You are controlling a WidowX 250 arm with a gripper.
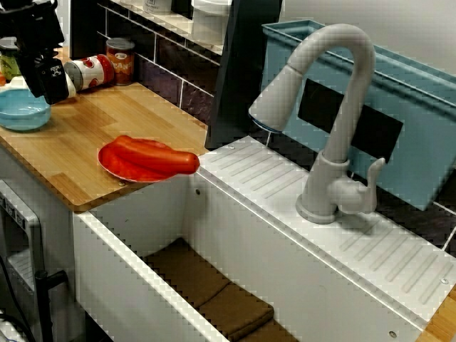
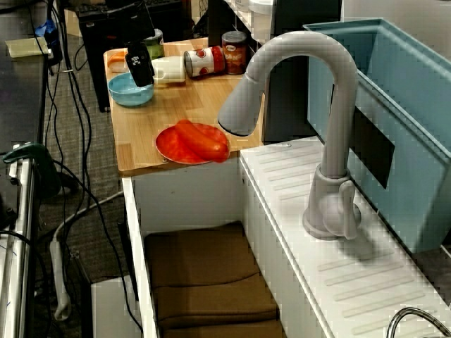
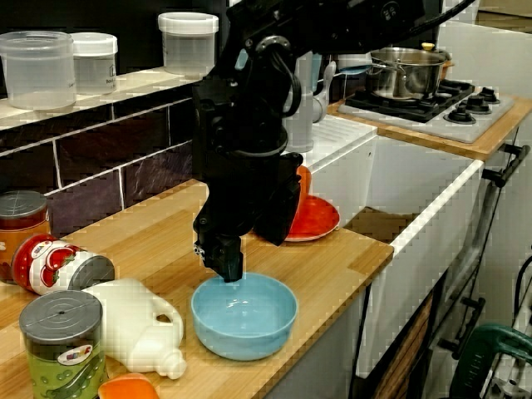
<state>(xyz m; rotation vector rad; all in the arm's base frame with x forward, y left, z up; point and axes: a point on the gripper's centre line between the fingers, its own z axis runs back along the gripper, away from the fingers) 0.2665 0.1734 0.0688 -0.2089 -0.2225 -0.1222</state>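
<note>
My black gripper (image 3: 224, 266) hangs fingers-down over the back rim of a light blue bowl (image 3: 244, 316) on the wooden counter (image 3: 332, 258). Its fingers are wide open with nothing between them. In the view from above the gripper (image 2: 139, 70) is just over the bowl (image 2: 131, 90); the view across the sink also shows the gripper (image 1: 50, 78) beside the bowl (image 1: 21, 110). A white jug (image 3: 137, 324) lies on its side left of the bowl. Behind the arm sits a red plate (image 1: 114, 165) holding a long red vegetable (image 1: 157, 155).
A tomato can (image 3: 62, 264) lies tipped over by an upright can (image 3: 23, 224) and a green-labelled can (image 3: 62, 337). The grey faucet (image 1: 335, 107) arches over the sink (image 2: 134, 232), which has brown cloths (image 2: 204, 274) in it. A blue bin (image 1: 399, 114) stands behind.
</note>
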